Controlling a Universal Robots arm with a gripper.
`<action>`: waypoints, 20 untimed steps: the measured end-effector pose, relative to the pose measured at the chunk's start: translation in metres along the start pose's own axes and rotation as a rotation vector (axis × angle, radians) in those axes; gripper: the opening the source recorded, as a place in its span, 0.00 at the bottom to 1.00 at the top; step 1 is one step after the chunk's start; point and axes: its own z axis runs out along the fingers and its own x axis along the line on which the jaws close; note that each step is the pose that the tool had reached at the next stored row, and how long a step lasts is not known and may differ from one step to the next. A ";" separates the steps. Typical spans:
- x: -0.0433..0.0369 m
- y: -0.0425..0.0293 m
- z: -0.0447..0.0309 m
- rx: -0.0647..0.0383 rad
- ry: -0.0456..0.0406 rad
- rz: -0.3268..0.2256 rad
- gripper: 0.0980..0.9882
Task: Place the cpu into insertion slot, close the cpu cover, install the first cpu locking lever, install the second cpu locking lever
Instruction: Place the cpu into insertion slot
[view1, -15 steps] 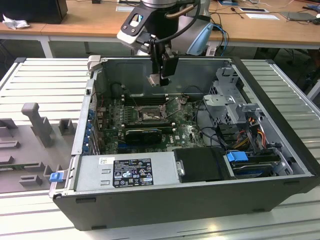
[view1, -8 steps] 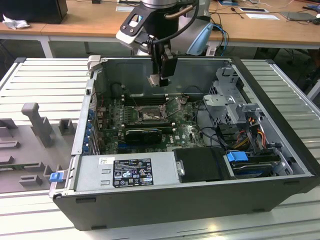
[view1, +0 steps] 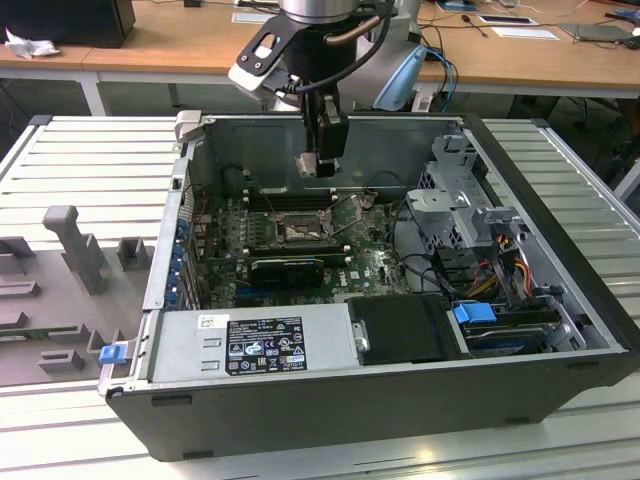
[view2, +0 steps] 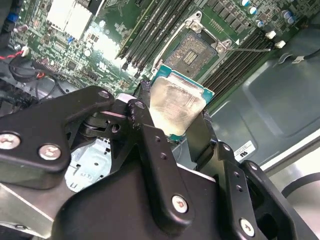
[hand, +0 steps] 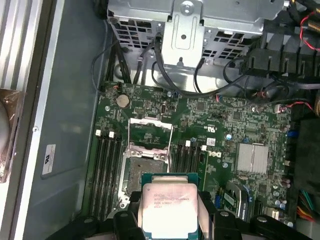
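Bright, even room light falls from above on the pale ribbed table. Inside the computer case it is dimmer, and in the exterior view the circuit board darkens toward nine o'clock, under the case wall. In both wrist views the metal top of the chip in my claw washes out pale with glare, and a finned cooler shines almost white. My claw's black links, close to the lens, look dark and soft.
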 end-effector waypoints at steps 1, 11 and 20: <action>0.0001 -0.0001 0.0012 0.001 -0.0001 0.002 0.48; 0.0020 -0.0014 0.0200 0.014 -0.0033 0.034 0.48; 0.0019 -0.0030 0.0408 0.015 -0.0063 0.059 0.48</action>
